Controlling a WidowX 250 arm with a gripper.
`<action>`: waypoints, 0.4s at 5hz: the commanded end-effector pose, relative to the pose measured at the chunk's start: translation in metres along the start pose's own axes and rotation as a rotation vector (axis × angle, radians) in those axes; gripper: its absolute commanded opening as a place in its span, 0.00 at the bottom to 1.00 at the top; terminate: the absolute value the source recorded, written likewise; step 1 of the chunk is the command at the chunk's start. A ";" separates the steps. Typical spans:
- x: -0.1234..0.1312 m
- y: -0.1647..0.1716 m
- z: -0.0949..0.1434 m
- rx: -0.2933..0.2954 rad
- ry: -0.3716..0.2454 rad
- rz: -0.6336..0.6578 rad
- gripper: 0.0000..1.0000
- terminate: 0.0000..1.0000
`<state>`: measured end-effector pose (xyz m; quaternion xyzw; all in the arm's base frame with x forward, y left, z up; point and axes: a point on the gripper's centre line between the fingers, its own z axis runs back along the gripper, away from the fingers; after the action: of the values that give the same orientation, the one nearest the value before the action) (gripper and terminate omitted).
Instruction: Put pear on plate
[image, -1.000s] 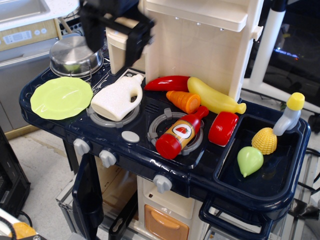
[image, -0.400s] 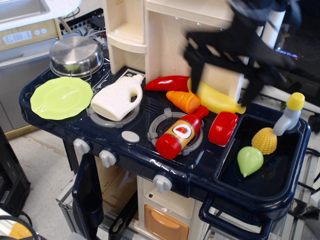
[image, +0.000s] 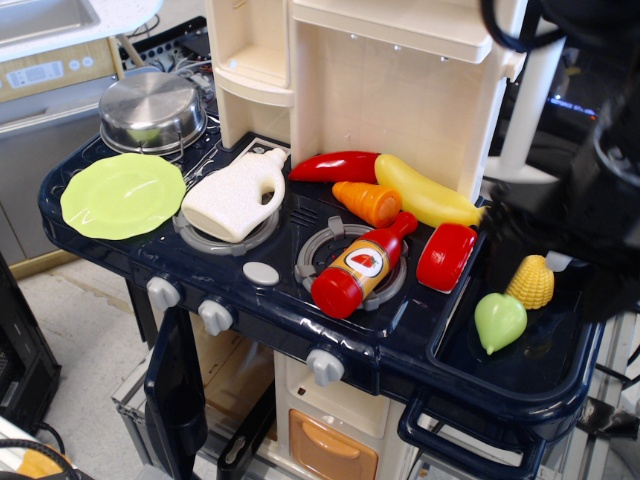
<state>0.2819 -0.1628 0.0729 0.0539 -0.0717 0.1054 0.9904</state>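
The light-green pear (image: 499, 320) lies in the dark blue sink basin (image: 520, 385) at the right of the toy kitchen, tip pointing down. The lime-green plate (image: 122, 195) with the wavy rim sits at the far left of the counter and holds nothing. My black gripper (image: 555, 265) is a motion-blurred mass over the sink, just above and right of the pear. Its jaws look spread apart with nothing between them. It does not touch the pear.
A yellow corn cob (image: 530, 282) lies beside the pear in the sink. The counter holds a steel pot (image: 152, 110), a white jug (image: 235, 197), a red chili (image: 335, 165), a carrot (image: 367, 202), a banana (image: 425, 195), a ketchup bottle (image: 355, 270) and a red block (image: 446, 256).
The gripper swept from above the pot at the far left, across the cabinet front, to over the sink at the right, and now hides the yellow-capped bottle. No object has moved.
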 end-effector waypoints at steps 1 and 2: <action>0.027 -0.017 -0.011 -0.039 -0.116 -0.016 1.00 0.00; 0.031 -0.018 -0.024 -0.063 -0.104 -0.019 1.00 0.00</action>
<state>0.3121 -0.1675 0.0343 0.0457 -0.1102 0.0944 0.9884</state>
